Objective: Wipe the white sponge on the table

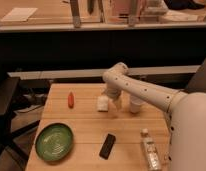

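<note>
A table (86, 125) of pale brown wooden planks, laid in long strips, fills the lower part of the camera view. It is rectangular with straight, square edges. Nearest the front edge lies a round green plate (54, 141) with ringed grooves, close to the left front corner. To its right a flat black phone (107, 146) lies at a slant. Further right is a clear bottle (150, 152) on its side, beside the robot's white body (191, 130).

Bare wood stretches across the middle between these and the farther things. Farther back on the left lies a small red-orange oblong piece (71, 99).

The sponge (102, 103) lies flat on the table near its centre, toward the far edge. It is a small white block with soft rounded corners. The gripper (114, 104) hangs just to the right of it, close above the wood, with its fingers apart and clamped on nothing. I cannot tell whether it touches the sponge. A white round cup (136, 105) stands upright just right of the gripper, partly behind the smooth white arm (146, 90).

Beyond the far edge are a dark counter front (96, 50) and a pale ledge (56, 74).
</note>
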### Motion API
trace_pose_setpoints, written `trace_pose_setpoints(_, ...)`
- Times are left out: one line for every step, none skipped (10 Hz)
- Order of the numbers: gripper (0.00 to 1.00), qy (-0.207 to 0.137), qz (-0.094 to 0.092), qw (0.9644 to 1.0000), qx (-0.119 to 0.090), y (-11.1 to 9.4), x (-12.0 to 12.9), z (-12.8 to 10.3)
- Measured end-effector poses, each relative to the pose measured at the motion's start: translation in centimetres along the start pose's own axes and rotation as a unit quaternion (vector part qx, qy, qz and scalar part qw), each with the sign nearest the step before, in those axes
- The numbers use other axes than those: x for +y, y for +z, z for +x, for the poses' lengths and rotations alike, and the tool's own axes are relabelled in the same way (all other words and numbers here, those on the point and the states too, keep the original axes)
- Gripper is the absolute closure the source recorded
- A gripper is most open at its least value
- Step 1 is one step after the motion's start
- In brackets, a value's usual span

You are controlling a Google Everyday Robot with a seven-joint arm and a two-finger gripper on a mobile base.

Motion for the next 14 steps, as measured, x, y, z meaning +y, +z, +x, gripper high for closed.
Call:
trace_pose_setpoints(0.20, -0.002, -0.001, 1.0000, -0.001, 0.4, 0.0, 0.0)
trace_pose_setpoints(0.20, -0.003, -0.001, 1.0000, -0.003, 0.6, -0.1, 0.0)
trace_pose_setpoints(0.20, -0.005, -0.003, 1.0000, -0.005, 0.8, -0.1, -0.1)
trace_pose_setpoints(0.20, -0.008, -0.005, 0.9999, -0.008, 1.3, -0.2, -0.3)
trace_pose_setpoints(0.20, -0.012, -0.006, 0.9999, -0.010, 1.7, -0.4, -0.6)
trace_pose_setpoints(0.20, -0.014, -0.007, 0.9998, -0.011, 1.9, -0.4, -0.7)
trace_pose_setpoints(0.20, -0.017, -0.008, 0.9997, -0.012, 2.1, -0.4, -0.7)
trace_pose_setpoints(0.20, -0.020, -0.008, 0.9997, -0.014, 2.3, -0.5, -0.8)
trace_pose_setpoints(0.20, -0.023, -0.010, 0.9996, -0.016, 2.8, -0.5, -0.9)
trace_pose_setpoints(0.20, -0.024, -0.011, 0.9995, -0.018, 3.0, -0.6, -1.0)
trace_pose_setpoints(0.20, -0.026, -0.011, 0.9994, -0.018, 3.2, -0.6, -1.1)
trace_pose_setpoints(0.20, -0.027, -0.011, 0.9994, -0.019, 3.3, -0.6, -1.1)
trace_pose_setpoints(0.20, -0.028, -0.013, 0.9993, -0.021, 3.4, -0.6, -1.2)
trace_pose_setpoints(0.20, -0.030, -0.014, 0.9992, -0.022, 3.6, -0.6, -1.4)
